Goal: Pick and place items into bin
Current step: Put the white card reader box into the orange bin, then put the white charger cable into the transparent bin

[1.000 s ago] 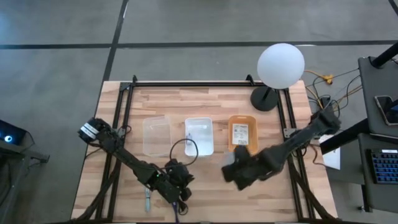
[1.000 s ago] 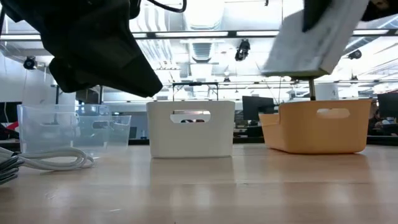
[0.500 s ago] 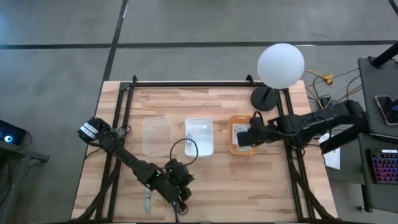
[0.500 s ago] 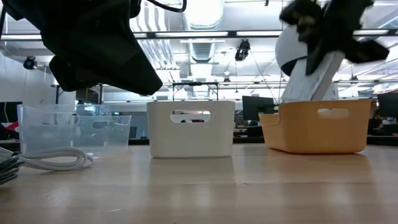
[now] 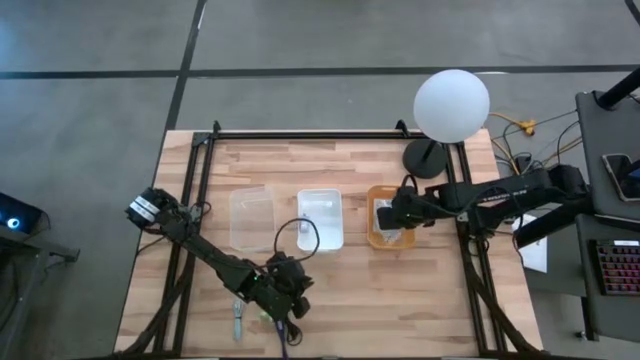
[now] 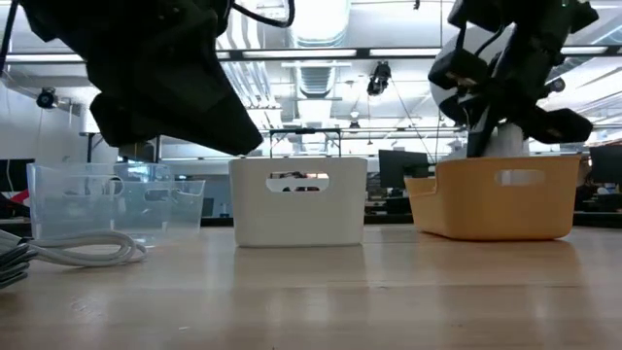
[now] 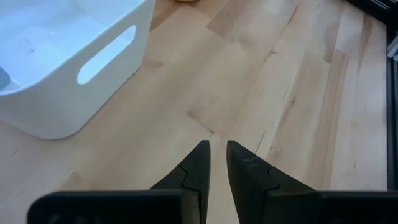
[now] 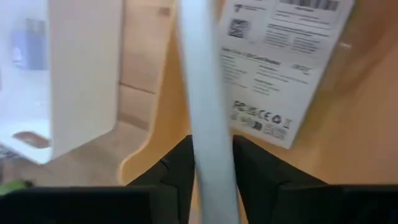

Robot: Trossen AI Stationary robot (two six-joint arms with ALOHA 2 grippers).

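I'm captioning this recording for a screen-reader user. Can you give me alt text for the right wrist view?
The right gripper holds a white packet edge-on between its dark fingers, inside the orange bin. A white printed card already lies in that bin, and the white bin stands alongside.

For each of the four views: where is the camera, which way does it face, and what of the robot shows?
High: above the table, facing straight down; both arms, left tool, right tool over the orange bin.
Low: at table-top height, facing level across to the room; both arms come in from above.
Left wrist: on the left arm, facing bare wood and the white bin; fingers nearly together.
Right wrist: on the right arm, facing into the orange bin; fingers either side of a white card.
High and low share the three bins.
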